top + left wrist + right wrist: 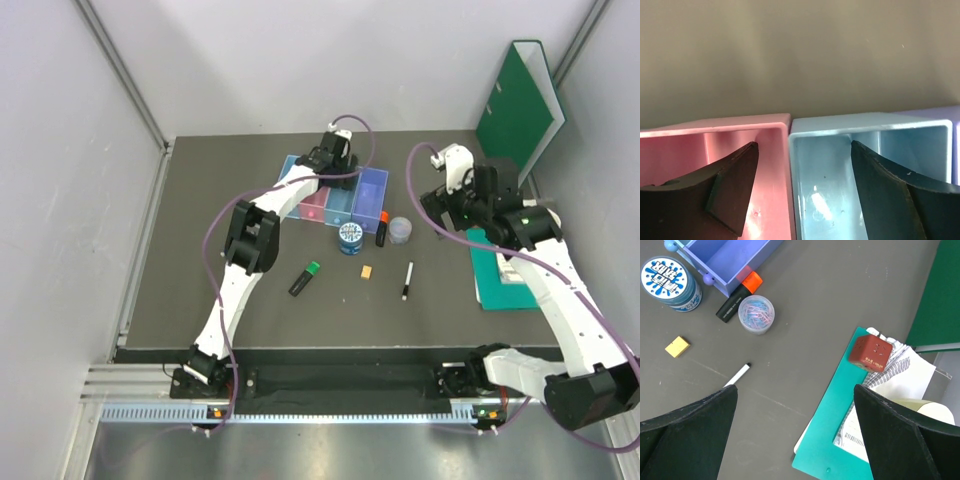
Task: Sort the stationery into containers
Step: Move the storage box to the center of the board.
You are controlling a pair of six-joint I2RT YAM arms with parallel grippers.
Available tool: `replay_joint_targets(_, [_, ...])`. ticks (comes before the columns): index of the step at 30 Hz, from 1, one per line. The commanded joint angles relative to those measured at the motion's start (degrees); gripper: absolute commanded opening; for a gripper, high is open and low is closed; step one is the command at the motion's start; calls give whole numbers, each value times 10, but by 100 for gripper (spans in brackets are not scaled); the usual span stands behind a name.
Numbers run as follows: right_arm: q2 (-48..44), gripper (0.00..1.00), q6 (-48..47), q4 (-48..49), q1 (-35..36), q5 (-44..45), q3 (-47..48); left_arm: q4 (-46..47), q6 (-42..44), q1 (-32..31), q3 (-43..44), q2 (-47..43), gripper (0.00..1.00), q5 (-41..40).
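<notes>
Barely started imo: green-cap highlighter [305,279], orange-cap highlighter [382,228], eraser [367,271], pen [407,281], tin [350,238], paperclip pot [400,230] lie outside the trays [371,195]; left gripper [805,160], right gripper [795,395] wide, empty.

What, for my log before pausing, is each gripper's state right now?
Left gripper: open, holding nothing, over the pink tray and light blue tray.
Right gripper: open, holding nothing.

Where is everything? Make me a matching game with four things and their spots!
1 red cube
2 orange-capped highlighter
3 eraser
4 left claw

a over the pink tray and light blue tray
b on the teal tray
c right by the purple tray
d between the green-capped highlighter and pen

Pairs: 1-b, 2-c, 3-d, 4-a
</notes>
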Motion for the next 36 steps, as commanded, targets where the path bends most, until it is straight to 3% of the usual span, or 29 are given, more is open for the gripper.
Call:
replay_joint_targets(1, [0,100,9,19,5,1,0,-22,-81,16,-9,36,79,-17])
replay_joint_targets(9, [5,100,12,17,5,2,-1,-15,-230,8,-57,2,77,80])
replay_joint_targets(16, [15,100,7,6,5,13,8,-1,-257,21,-36,24,76,80])
replay_joint_targets(25, [42,100,4,2,5,25,13,81,-416,52,-101,13,72,188])
replay_joint_targets(36, [55,100,1,14,3,32,23,113,-414,24,-52,41,69,172])
